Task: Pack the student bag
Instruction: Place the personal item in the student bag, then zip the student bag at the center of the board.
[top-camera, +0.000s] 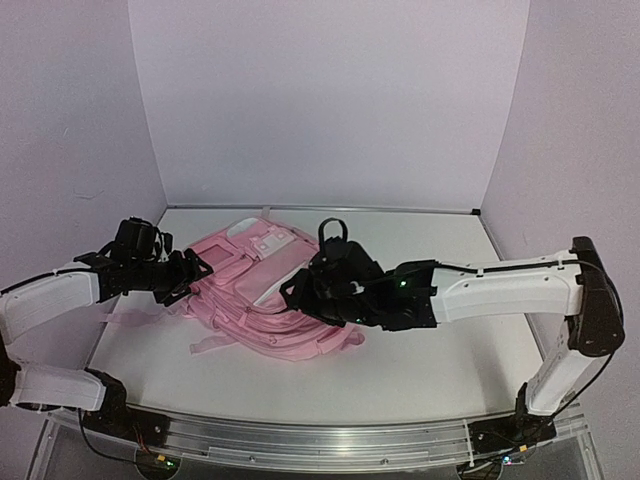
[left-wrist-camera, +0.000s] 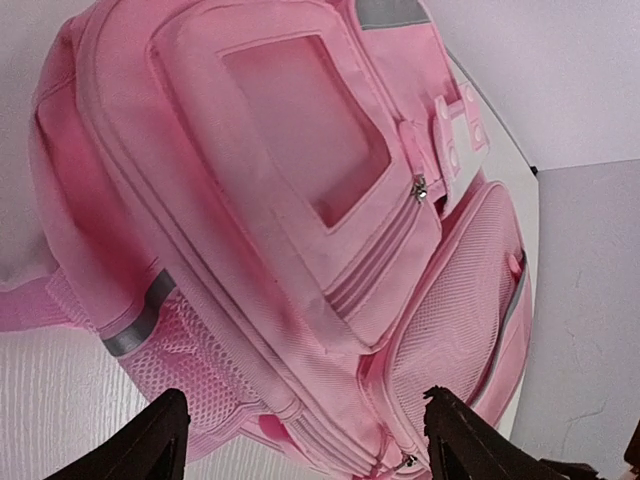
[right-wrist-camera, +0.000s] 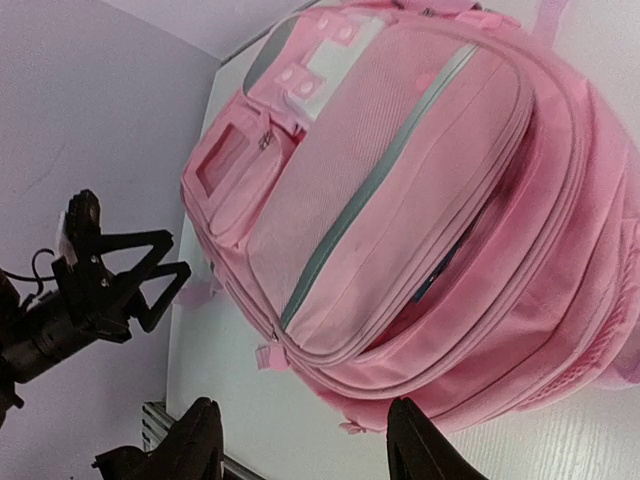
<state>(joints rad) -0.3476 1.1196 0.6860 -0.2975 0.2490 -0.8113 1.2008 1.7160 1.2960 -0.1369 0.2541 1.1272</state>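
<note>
**While both hang empty, aim carefully**

Frame left: left gripper (top-camera: 198, 270) spread, holding nothing. Centre-left: student bag (top-camera: 245, 312) flat on the worktop (top-camera: 430, 350). Centre: right gripper (top-camera: 297, 290) equally spread, best brought squarely onto the gaping zip opening (right-wrist-camera: 442, 275).

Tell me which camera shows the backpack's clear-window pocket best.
Left wrist: the window pocket fills the middle of the frame, its zip pull sharp beside it. Right wrist shows it small and slanted at one end of the student bag. From the top camera it is small but can be made out.
</note>
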